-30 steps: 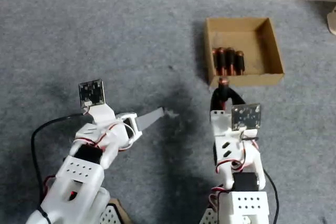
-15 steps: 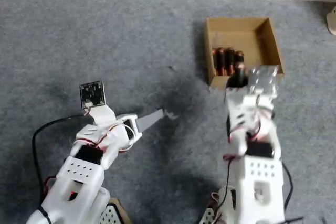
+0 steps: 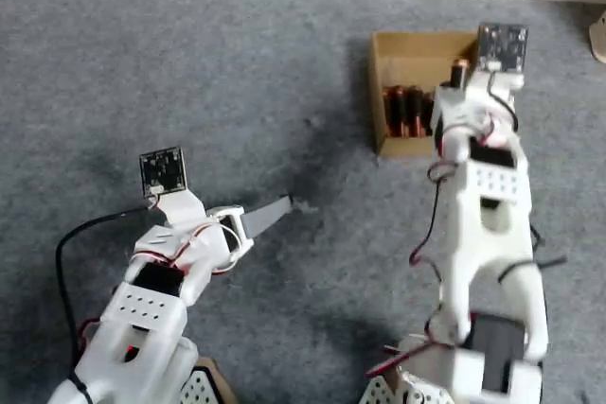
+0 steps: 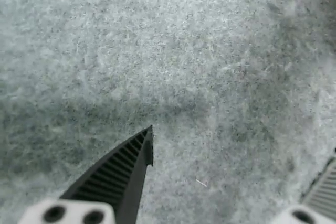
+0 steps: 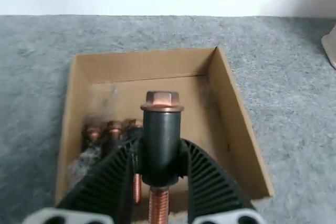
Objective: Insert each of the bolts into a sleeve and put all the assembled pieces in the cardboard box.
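The cardboard box [image 3: 388,47] sits at the far right of the grey carpet and holds four assembled pieces [image 3: 407,111] side by side at its left. My right gripper [image 3: 458,92] hovers over the box, shut on another assembled piece [image 5: 160,140]: a copper bolt with a hex head through a black sleeve, held upright above the box [image 5: 229,108]. The four pieces [image 5: 110,129] lie lower, to its left. My left gripper [image 3: 275,213] rests low over bare carpet left of centre, its fingers [image 4: 123,169] spread open and holding nothing.
The grey carpet [image 3: 189,73] covers the whole table. A pale object [image 3: 598,37] sits at the far right edge, beyond the box. A white wall strip runs along the back.
My right arm has stretched forward from in front of the box to above its inside, carrying the assembled piece. The left arm has barely shifted.
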`<state>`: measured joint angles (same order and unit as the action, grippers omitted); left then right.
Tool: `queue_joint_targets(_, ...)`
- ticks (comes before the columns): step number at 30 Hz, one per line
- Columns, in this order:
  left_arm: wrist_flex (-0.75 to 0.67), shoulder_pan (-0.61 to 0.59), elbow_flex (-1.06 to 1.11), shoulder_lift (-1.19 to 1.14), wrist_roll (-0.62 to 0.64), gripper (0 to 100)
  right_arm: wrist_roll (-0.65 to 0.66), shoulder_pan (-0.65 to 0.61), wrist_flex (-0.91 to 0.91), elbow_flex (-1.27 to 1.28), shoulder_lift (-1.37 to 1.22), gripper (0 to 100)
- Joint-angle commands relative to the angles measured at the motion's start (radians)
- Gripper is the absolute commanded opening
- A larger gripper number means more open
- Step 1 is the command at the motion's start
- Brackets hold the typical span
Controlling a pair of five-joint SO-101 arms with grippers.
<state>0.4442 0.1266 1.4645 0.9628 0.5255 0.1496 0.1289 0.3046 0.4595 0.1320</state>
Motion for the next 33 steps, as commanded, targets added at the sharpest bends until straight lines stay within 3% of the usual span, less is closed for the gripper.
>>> queue_joint_targets(1,-0.017,-0.007,-0.001,0.007,-0.009,46,0.014,0.013,0.001,-0.191,-0.117,0.5)
queue_joint_targets(9,-0.017,-0.007,-0.001,0.007,-0.009,46,0.014,0.016,0.001,-0.440,-0.444,0.5)
queue_joint_targets(16,-0.017,-0.007,-0.001,0.005,-0.009,46,0.014,0.041,0.005,-0.479,-0.587,1.5)
queue_joint_targets(19,-0.017,-0.007,-0.001,0.005,-0.009,46,0.012,0.041,0.012,-0.476,-0.587,11.0)
queue_joint_targets(21,-0.017,-0.007,-0.001,0.005,-0.008,46,0.012,0.041,0.102,-0.479,-0.581,17.3)
queue_joint_targets(23,-0.015,-0.007,-0.001,0.005,-0.008,46,0.017,0.033,0.240,-0.503,-0.553,17.1)
queue_joint_targets(29,-0.011,-0.007,-0.001,0.013,-0.008,46,0.012,-0.002,0.564,-0.555,-0.383,0.1)
queue_joint_targets(33,-0.011,-0.007,-0.001,0.013,-0.008,46,0.017,-0.031,0.722,-0.519,-0.226,0.4)
